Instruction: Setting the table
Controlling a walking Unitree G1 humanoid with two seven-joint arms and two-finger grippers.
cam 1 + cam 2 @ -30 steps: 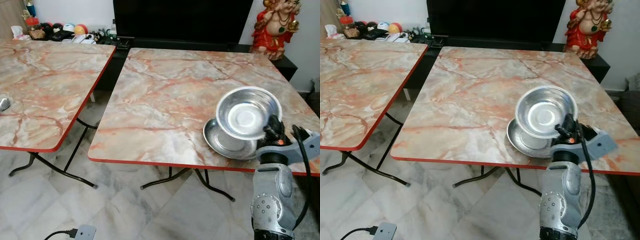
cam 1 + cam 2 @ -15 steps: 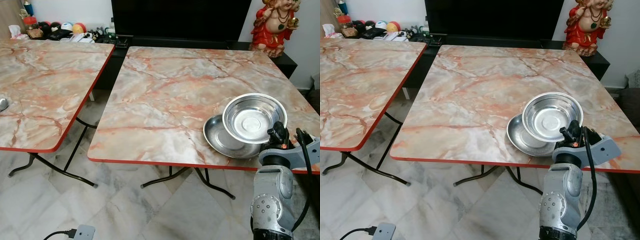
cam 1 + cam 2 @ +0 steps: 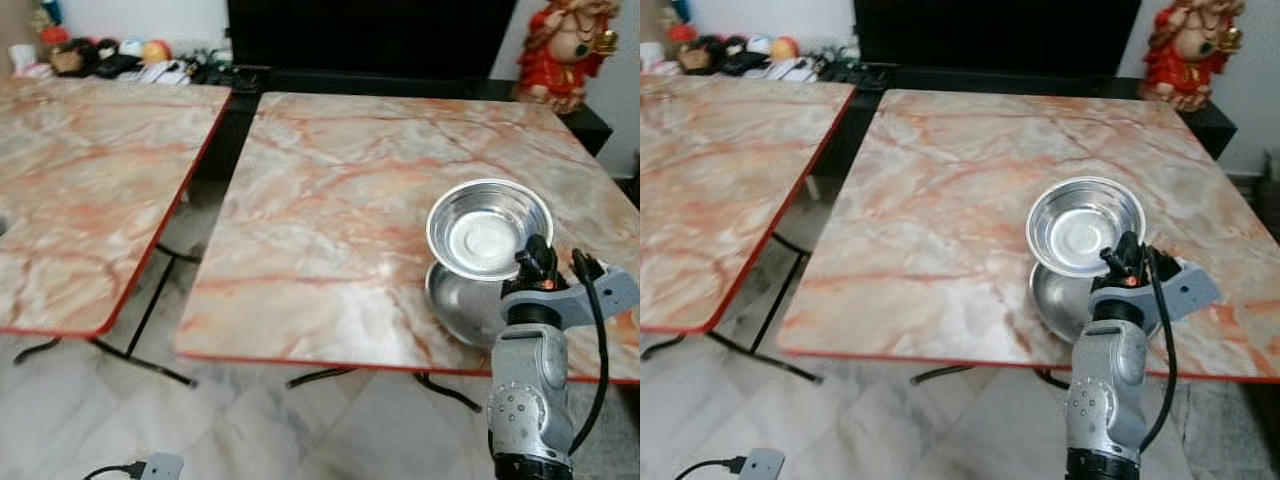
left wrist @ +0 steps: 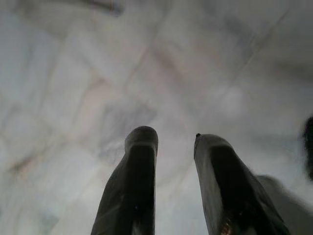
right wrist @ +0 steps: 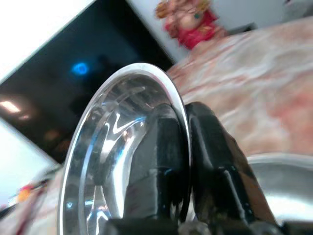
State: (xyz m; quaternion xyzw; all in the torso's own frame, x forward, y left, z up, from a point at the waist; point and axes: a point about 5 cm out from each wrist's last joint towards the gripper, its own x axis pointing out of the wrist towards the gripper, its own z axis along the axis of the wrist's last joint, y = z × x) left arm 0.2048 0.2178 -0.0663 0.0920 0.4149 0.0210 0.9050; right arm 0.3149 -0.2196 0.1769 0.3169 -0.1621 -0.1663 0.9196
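From the head camera, my right pincer (image 3: 534, 262) is clamped on the rim of a shiny round steel bowl (image 3: 488, 226), held just above a second steel bowl (image 3: 465, 300) on the marble-patterned, red-edged counter (image 3: 330, 200). Right wrist camera: one finger (image 5: 159, 147) inside that rim, one outside. Left wrist camera: my left pincer (image 4: 171, 186) hangs apart over pale floor tiles (image 4: 73, 73).

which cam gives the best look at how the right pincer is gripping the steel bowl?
Right wrist view: the right pincer pinches the steel bowl at its rim, one finger inside, one outside. Both eye views show the bowl tilted above a second bowl on the table, the grip itself too small to read. The left wrist view faces the floor.
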